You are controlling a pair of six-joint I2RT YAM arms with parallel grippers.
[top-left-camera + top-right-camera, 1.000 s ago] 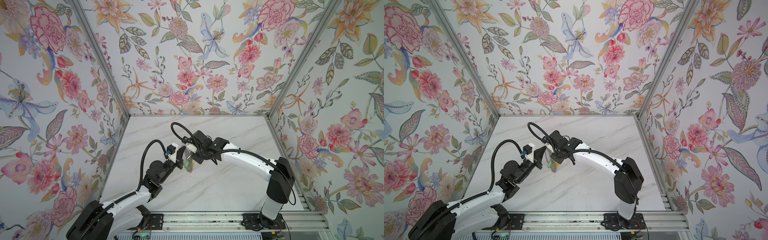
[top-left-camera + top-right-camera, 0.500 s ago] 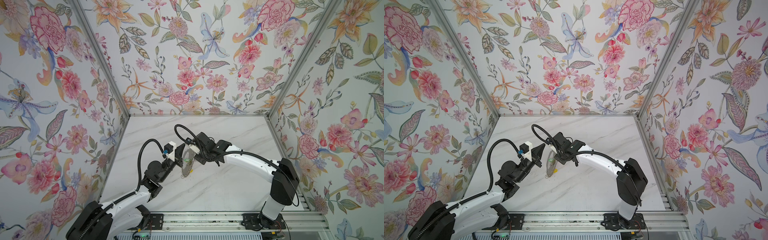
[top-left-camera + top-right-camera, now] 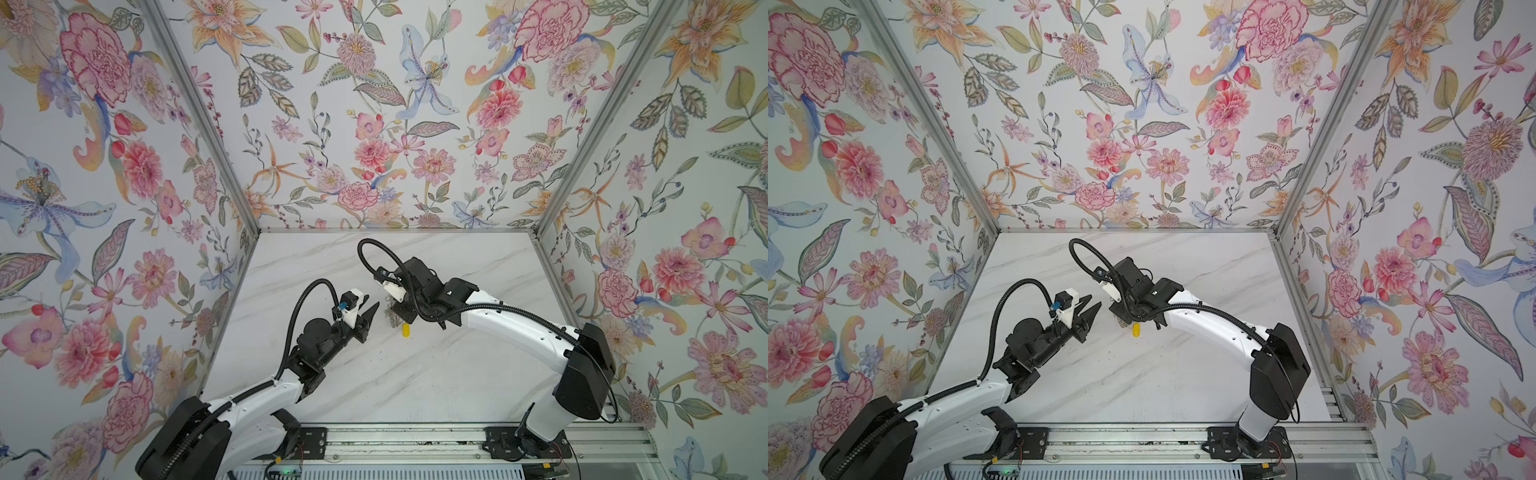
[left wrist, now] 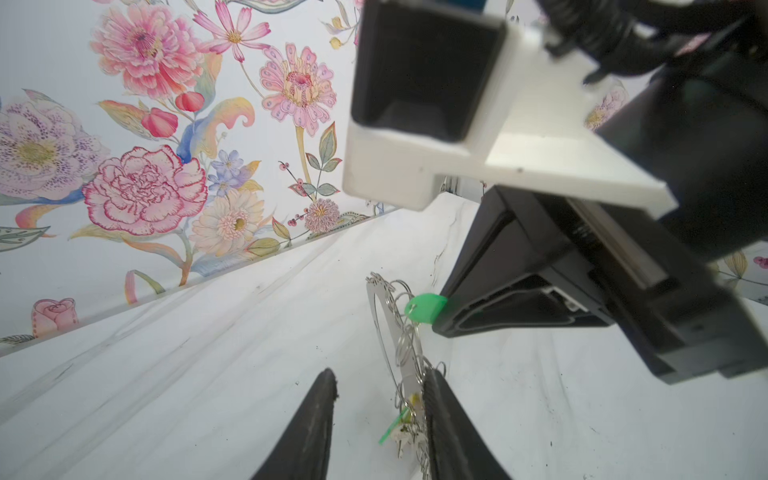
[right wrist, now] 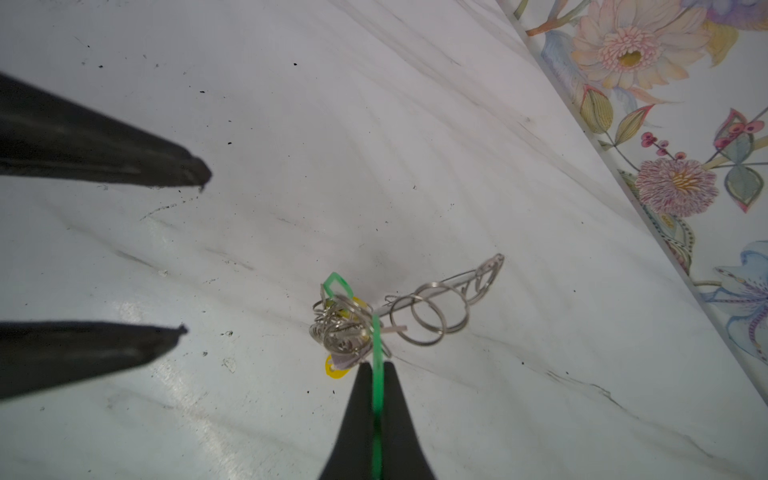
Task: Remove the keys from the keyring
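Note:
My right gripper [image 5: 377, 368] is shut on the bright green tag [image 5: 377, 345] of one of the keys. The keyring [image 5: 440, 297] hangs from that key, edge-on, with its wire rings [image 5: 428, 322] and a bunch of keys [image 5: 340, 328]. A yellow tag [image 5: 336, 372] shows under the bunch [image 3: 406, 330] [image 3: 1136, 331]; whether it is attached I cannot tell. My left gripper [image 3: 372, 302] [image 3: 1095, 301] stands open just left of the keyring [image 3: 390, 318], apart from it. In the left wrist view the keyring stands ahead of the open left gripper [image 4: 380, 376].
The white marble table [image 3: 415, 374] carries small dark specks. Floral walls close it in on the left, back and right, and a metal rail [image 3: 415, 440] runs along the front. The two wrists are close together at mid-table.
My left gripper has opened, let go of the keyring and come down a little. The right gripper keeps its hold on the green tag, and the keyring now hangs from it alone.

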